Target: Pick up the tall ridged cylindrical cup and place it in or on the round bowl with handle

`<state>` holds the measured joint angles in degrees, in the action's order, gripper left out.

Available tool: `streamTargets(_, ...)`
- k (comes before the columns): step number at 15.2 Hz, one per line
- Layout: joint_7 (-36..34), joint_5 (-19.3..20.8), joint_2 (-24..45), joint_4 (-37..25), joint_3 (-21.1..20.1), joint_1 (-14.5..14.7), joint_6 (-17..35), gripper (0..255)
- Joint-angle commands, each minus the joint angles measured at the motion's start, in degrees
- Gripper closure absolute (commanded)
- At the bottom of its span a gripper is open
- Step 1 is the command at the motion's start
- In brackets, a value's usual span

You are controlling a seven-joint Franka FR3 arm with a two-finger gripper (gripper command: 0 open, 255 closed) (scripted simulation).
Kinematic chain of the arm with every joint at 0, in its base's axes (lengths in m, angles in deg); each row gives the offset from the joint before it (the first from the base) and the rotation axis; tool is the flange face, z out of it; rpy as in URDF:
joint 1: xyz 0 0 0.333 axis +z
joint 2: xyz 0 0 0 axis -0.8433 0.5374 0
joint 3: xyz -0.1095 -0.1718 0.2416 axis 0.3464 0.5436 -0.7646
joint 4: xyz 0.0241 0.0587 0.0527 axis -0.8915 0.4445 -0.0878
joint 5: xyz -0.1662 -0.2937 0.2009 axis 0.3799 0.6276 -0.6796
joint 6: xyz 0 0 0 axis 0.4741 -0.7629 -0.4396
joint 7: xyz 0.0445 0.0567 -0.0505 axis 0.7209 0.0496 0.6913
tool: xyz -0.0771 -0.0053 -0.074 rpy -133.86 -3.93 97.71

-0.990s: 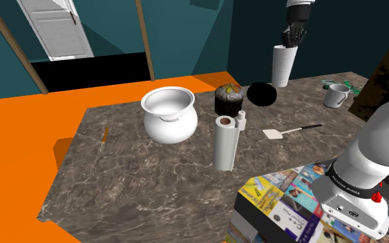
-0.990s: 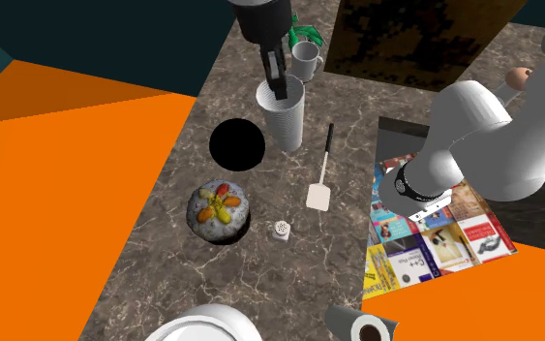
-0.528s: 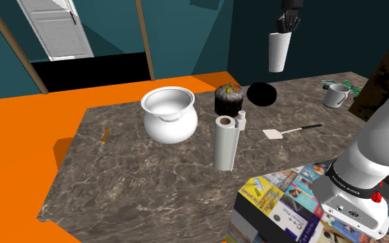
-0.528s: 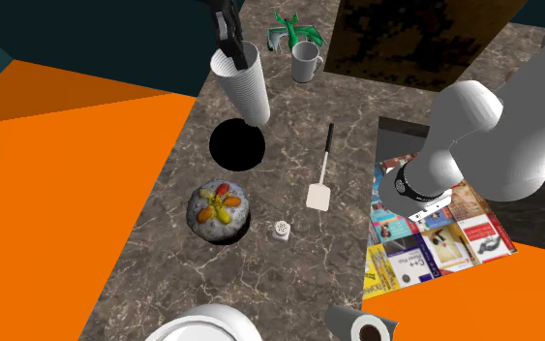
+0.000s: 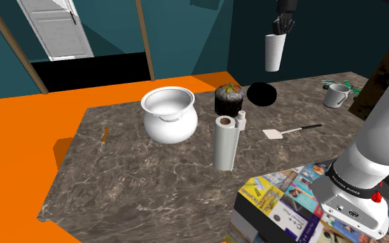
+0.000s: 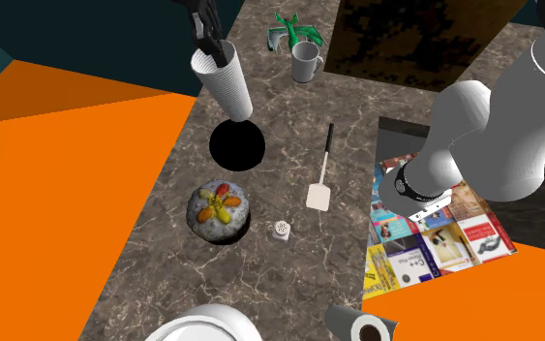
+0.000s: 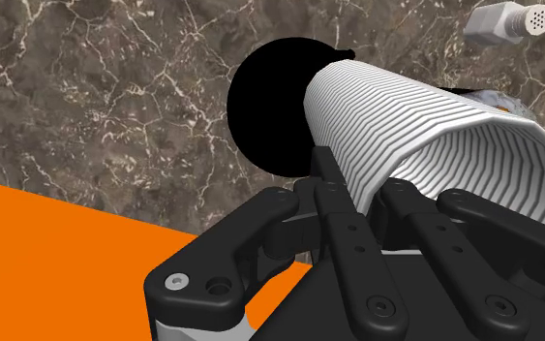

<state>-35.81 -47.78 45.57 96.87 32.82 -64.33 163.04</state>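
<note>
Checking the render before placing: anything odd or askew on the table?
The round bowl is drawn as a flat pure-black disc, no shading. Nothing is spilled or toppled; the ridged cup hangs above the table in the gripper.

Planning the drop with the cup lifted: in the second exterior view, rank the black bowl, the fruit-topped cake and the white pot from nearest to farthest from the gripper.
1. The black bowl, on the table below the gripper holding the ridged cup.
2. The fruit-topped cake, further down the view.
3. The white pot, at the bottom edge.

Even flat lighting, crisp renders, faint shadows, no glare
</note>
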Motion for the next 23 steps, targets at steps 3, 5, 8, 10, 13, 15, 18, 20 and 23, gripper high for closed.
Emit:
streamTargets(3, -0.11, 0.19, -0.55, 3.67, -0.13, 0.21, 3.21, 255)
streamTargets(5, -0.09, 0.23, -0.68, 5.37, -0.16, 0.27, 4.79, 255)
streamTargets(8, -0.04, 0.25, -0.77, 7.78, -0.2, 0.33, 7.12, 255)
streamTargets(10, 0.02, 0.24, -0.75, 9.3, -0.22, 0.35, 8.66, 255)
streamTargets(13, 0.14, 0.17, -0.62, 11.46, -0.25, 0.38, 10.93, 255)
streamTargets(15, 0.23, 0.09, -0.46, 12.82, -0.26, 0.38, 12.43, 255)
streamTargets(18, 0.35, 0.0, -0.27, 14.11, -0.27, 0.38, 13.9, 255)
streamTargets(20, 0.35, 0.0, -0.26, 14.1, -0.27, 0.38, 13.9, 255)
streamTargets(23, 0.35, 0.0, -0.26, 14.1, -0.27, 0.38, 13.9, 255)
